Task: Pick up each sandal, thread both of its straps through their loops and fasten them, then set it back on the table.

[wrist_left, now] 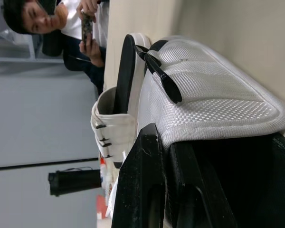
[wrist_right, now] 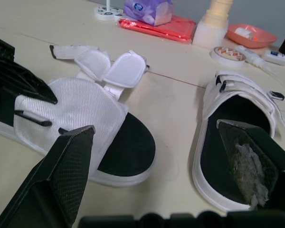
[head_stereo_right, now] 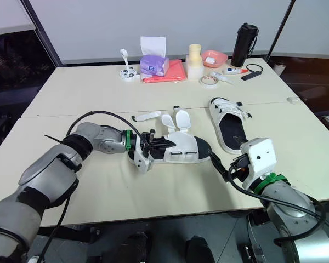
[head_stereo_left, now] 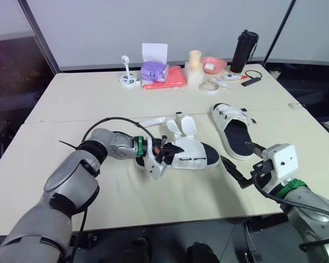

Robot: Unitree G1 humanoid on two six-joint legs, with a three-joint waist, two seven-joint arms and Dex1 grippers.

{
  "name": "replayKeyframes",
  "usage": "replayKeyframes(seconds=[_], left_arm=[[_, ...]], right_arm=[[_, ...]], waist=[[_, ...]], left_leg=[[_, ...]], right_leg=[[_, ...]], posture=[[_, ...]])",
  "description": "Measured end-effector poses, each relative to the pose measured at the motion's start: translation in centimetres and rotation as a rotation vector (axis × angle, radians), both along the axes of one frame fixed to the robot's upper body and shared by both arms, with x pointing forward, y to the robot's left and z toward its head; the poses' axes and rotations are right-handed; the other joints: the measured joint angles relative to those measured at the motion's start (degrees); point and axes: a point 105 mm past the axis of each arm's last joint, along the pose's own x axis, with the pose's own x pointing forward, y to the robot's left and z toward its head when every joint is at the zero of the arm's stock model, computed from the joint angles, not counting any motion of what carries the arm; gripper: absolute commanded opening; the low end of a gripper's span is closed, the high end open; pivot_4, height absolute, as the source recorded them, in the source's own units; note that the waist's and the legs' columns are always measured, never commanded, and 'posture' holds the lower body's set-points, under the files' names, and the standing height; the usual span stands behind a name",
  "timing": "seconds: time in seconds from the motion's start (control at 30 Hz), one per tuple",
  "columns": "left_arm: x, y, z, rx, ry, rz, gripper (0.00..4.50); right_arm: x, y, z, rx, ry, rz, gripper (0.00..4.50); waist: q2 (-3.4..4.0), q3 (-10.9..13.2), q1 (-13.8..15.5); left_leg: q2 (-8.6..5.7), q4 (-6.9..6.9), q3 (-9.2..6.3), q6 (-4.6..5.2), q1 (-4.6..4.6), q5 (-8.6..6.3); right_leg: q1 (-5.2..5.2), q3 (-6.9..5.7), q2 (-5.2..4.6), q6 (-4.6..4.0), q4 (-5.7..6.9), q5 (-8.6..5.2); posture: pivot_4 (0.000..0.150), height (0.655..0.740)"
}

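While the left gripper (head_stereo_left: pixel 163 150) is clamped on the rear edge of the unfastened sandal's mesh upper, the shoe is left lying on the table (head_stereo_left: pixel 153 203) near its front middle, with the toe toward the robot's right. The left arm is stretched forward and bent inward at the elbow, so that the fingers are pointed rightward along the sole.

Threading is judged to be the step in hand. The two loose straps (head_stereo_left: pixel 182 126), splayed on the far side of the shoe, are best taken one at a time near the tip. Each can then be fed through the black loops (wrist_right: pixel 32 118) on the mesh upper, with the left grip held firm so the sandal is not dragged.

The right gripper (head_stereo_left: pixel 234 150) is held spread wide and empty, low over the table just beside the toe, its forearm angled in from the right. Further right, the second sandal (head_stereo_left: pixel 233 131) is seen lying flat with its straps across it.
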Motion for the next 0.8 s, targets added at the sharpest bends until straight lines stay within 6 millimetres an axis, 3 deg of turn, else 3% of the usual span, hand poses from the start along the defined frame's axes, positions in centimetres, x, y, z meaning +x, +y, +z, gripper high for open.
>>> replayKeyframes(seconds=[0.5, 0.6, 0.7, 0.8], left_arm=[[-2.6, 0.6, -0.5, -0.026, 0.03, -0.137, 0.06], [-2.5, 0.7, -1.2, -0.015, 0.091, -0.104, 1.01], [-2.7, 1.1, -2.3, -0.005, 0.174, -0.076, 2.58], [-2.6, 1.3, -1.8, -0.038, 0.207, -0.06, 4.12]], right_arm=[[0.4, 0.4, 0.1, -0.018, 0.003, 0.023, 4.5], [0.5, 0.5, -0.1, -0.018, 0.007, 0.028, 4.5], [0.6, 0.5, -0.3, -0.019, 0.017, 0.032, 4.5], [0.6, 0.6, -0.4, -0.025, 0.022, 0.036, 4.5]], waist=[[0.01, 0.0, -0.1], [0.04, -0.2, -0.2], [0.03, -0.2, -0.2], [0.01, -0.2, -0.2]], left_leg=[[0.0, -0.01, 0.01, 0.0, 0.03, 0.0], [0.0, -0.01, 0.04, 0.02, 0.13, -0.01], [0.02, -0.01, 0.03, 0.02, 0.13, -0.01], [0.02, 0.0, 0.02, 0.02, 0.14, -0.01]], right_leg=[[0.02, 0.0, 0.0, 0.0, 0.01, 0.0], [0.1, 0.01, 0.0, 0.01, 0.0, -0.01], [0.09, 0.01, 0.0, 0.0, 0.02, -0.01], [0.1, 0.01, 0.0, 0.0, 0.02, -0.01]], posture=[[0.15, 0.74], [0.15, 0.74], [0.15, 0.74], [0.15, 0.74]])
